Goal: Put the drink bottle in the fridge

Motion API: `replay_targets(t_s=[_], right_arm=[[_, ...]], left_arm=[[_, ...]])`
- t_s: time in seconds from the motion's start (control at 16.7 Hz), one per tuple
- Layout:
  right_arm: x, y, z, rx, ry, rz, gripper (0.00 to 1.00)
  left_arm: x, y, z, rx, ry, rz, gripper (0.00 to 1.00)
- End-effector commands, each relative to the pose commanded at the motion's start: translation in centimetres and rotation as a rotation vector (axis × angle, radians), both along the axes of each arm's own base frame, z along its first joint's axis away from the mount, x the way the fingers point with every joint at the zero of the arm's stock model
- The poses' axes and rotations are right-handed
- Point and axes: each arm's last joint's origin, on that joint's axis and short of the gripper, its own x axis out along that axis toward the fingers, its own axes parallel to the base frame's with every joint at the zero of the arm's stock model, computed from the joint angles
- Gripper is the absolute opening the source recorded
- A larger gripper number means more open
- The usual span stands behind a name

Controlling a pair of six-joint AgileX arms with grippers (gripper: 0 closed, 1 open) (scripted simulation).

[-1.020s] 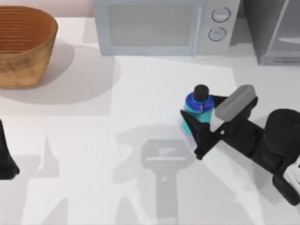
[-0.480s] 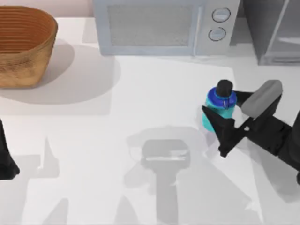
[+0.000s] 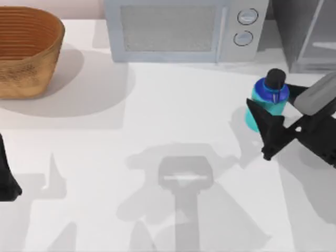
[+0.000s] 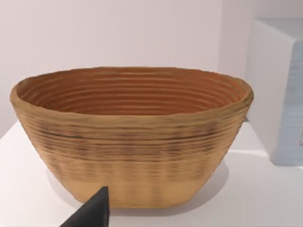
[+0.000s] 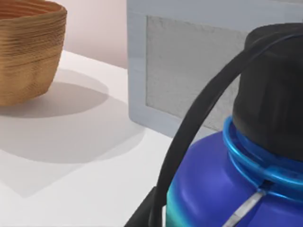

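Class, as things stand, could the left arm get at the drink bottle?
Probably not. The left gripper sits at the table's far left edge, while the drink bottle is far right near the fridge, held in the right gripper.

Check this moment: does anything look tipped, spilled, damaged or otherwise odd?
Nothing stands out. The small cyan bottle with a black cap sits upright in the right gripper, near the tall dark grey fridge. The woven basket and light grey microwave stand undisturbed.
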Motion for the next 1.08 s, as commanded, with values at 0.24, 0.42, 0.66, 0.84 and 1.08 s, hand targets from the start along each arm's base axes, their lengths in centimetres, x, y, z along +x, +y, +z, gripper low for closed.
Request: replay_targets(t_s=[0.24, 0.42, 0.66, 0.84, 1.08], right_arm=[[-2.9, -2.6, 4.0, 0.01, -0.033, -0.135, 0.01], [-6.1, -4.6, 5.9, 0.018, -0.053, -0.256, 0.01], [-10.5, -6.9, 6.1, 0.027, -0.071, -0.419, 0.01], [-12.9, -7.9, 5.1, 0.033, -0.076, -0.527, 0.01], [-14.6, -8.7, 3.5, 0.037, -0.068, -0.631, 0.01]], left_arm=[[0.0, 0.0, 0.0, 0.0, 0.0, 0.0, 1.0], [0.0, 0.0, 0.0, 0.0, 0.0, 0.0, 1.0], [0.0, 0.0, 0.0, 0.0, 0.0, 0.0, 1.0], [0.0, 0.0, 0.0, 0.0, 0.0, 0.0, 1.0], [0.0, 0.0, 0.0, 0.0, 0.0, 0.0, 1.0]])
